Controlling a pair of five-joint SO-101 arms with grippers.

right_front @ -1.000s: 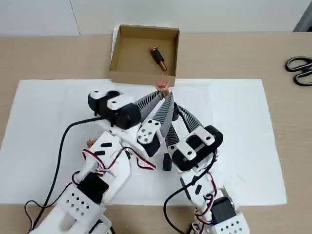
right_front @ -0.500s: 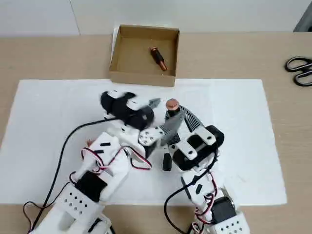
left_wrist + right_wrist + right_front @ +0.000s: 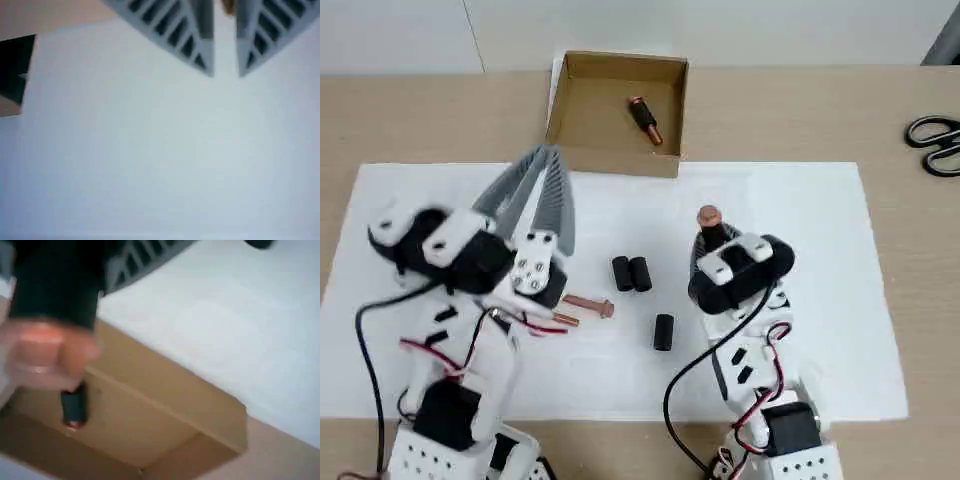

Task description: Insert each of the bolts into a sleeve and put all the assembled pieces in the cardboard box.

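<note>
The right gripper (image 3: 712,240) has its jaws clamped on an assembled piece, a short black cylindrical sleeve with a copper bolt through it (image 3: 708,215). The piece's long axis runs away from the arm toward the open brown cardboard box (image 3: 610,158), with the rounded copper head at the far end. In the right wrist view the held piece (image 3: 52,300) hangs over the box wall (image 3: 165,410).

A second sleeved bolt (image 3: 645,120) lies on the box floor on a diagonal. Copper shows at both ends of its black middle.

On the white paper sheet (image 3: 800,200) covering the wooden counter (image 3: 800,110), a bare copper bolt (image 3: 588,304) lies almost crosswise, its head toward the right arm. Two loose black sleeves (image 3: 631,273) lie side by side, touching, with their long axes pointing toward the box. A third black sleeve (image 3: 663,331) lies nearer the right arm and points the same way.

The left gripper (image 3: 548,152) points at the box's near wall. Its jaws are slightly parted and hold nothing, and the left wrist view shows the gap (image 3: 226,74).
</note>
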